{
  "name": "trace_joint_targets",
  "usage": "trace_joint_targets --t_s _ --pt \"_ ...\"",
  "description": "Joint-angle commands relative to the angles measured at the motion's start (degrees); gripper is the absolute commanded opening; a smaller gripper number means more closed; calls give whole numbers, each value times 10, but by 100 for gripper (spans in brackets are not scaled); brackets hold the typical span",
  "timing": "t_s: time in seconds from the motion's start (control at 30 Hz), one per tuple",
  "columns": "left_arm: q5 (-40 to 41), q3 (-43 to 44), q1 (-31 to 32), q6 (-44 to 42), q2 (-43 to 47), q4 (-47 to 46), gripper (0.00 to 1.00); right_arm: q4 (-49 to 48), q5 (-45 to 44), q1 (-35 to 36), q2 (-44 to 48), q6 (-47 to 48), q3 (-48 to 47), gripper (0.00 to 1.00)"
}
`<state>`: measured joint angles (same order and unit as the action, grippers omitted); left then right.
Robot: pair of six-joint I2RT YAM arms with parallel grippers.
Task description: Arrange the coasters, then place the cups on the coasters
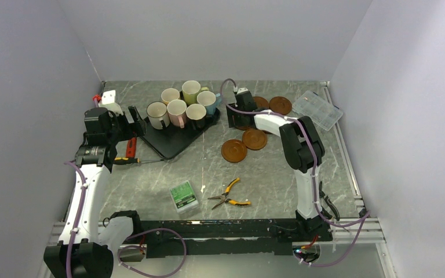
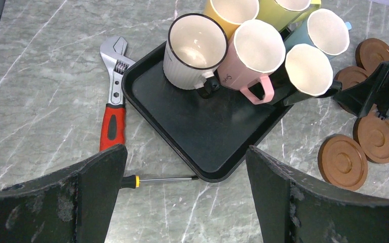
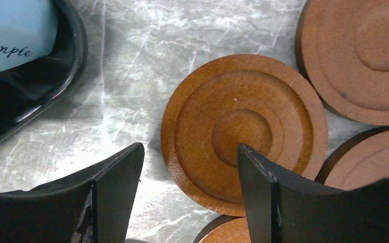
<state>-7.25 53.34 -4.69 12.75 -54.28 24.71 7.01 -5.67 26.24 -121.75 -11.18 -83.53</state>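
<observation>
Six cups stand bunched on the far part of a black tray [image 1: 165, 145]: cream-white [image 2: 195, 48], pink [image 2: 256, 50], black [image 2: 309, 71], light blue [image 2: 326, 30], yellow-orange [image 2: 230, 10] and yellow-green [image 2: 283, 7]. Reddish-brown coasters lie flat to the right of the tray: two nearer ones [image 1: 234, 150] [image 1: 255, 138] and two at the back [image 1: 280, 105]. My right gripper [image 3: 190, 152] hangs open low over another coaster [image 3: 243, 131]; that coaster's left rim lies between the fingers. My left gripper [image 2: 186, 149] is open with nothing in it, above the tray's left corner.
A red-handled wrench [image 2: 112, 101] and a screwdriver [image 2: 157, 178] lie left of and below the tray. Yellow-handled pliers [image 1: 229, 197] and a green box [image 1: 183, 195] sit near the front. A clear plastic organiser [image 1: 321, 109] is at the back right.
</observation>
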Motion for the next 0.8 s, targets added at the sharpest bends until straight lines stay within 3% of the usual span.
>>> trace_joint_targets --t_s 0.0,0.77 --pt "-13 0 -1 -1 -2 -15 94 -1 2 -7 -5 -4 -5 72" --pt "-12 0 -1 -2 -5 -14 94 -28 117 11 -67 31 -58 64"
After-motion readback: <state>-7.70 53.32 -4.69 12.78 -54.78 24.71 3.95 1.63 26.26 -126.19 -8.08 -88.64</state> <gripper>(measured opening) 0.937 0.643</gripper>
